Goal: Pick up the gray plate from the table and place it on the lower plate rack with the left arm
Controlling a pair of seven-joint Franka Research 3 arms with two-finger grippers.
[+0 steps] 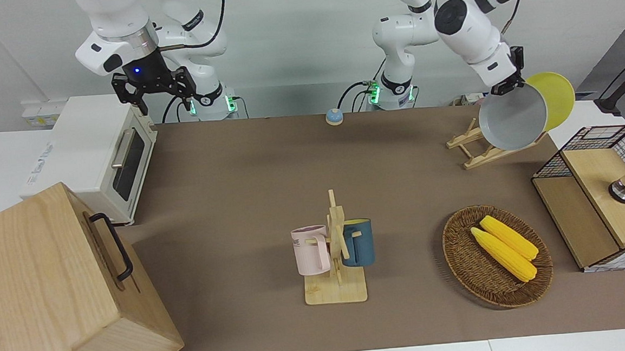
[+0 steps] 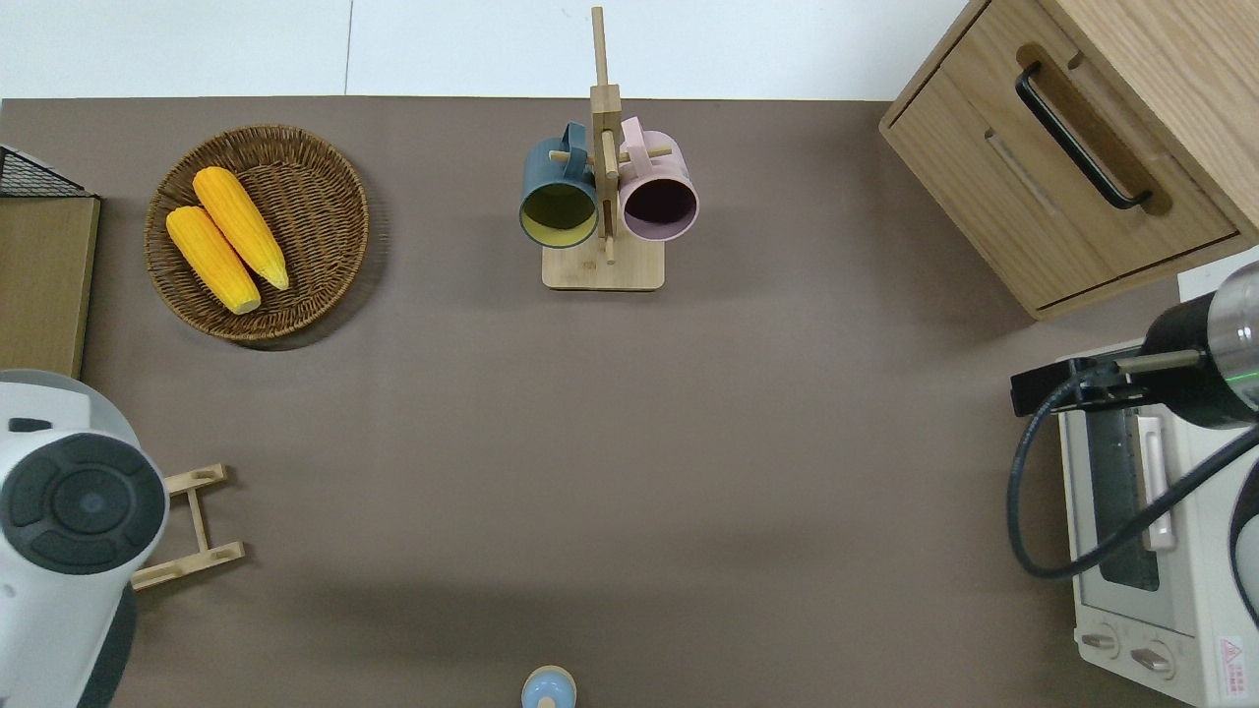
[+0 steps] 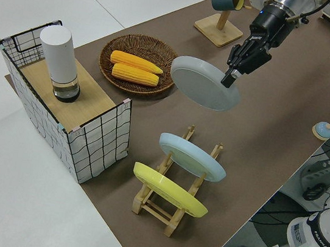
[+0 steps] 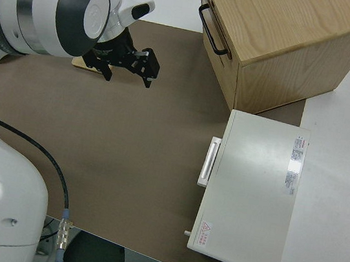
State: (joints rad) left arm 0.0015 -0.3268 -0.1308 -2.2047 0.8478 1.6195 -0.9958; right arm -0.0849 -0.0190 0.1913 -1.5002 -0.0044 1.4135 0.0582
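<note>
Left claw (image 3: pixel 231 75) is clamped on the rim of the gray plate (image 3: pixel 204 83), holding it tilted in the air at the left arm's end of the tabletop (image 1: pixel 247 174). From the left side, the plate hangs clear of the lower plate rack (image 3: pixel 168 207) and touches nothing but the fingers. On that rack a sky-blue plate (image 3: pixel 192 157) leans in one slot and a yellow plate (image 3: pixel 169 190) leans in the slot beside it, nearer the tabletop's end. From the front, the gray plate overlaps the rack and the yellow plate, so its place over them cannot be read there; overhead, the left arm (image 2: pixel 69 531) hides it.

A wicker basket (image 1: pixel 461 253) with two corn cobs (image 1: pixel 504 248) sits farther from the robots than the rack. The mug tree (image 1: pixel 335 261) carries a pink mug (image 1: pixel 310 250) and a dark blue mug (image 1: pixel 359 242).

The right arm is parked, its claw (image 1: pixel 154 90) with fingers spread apart.
</note>
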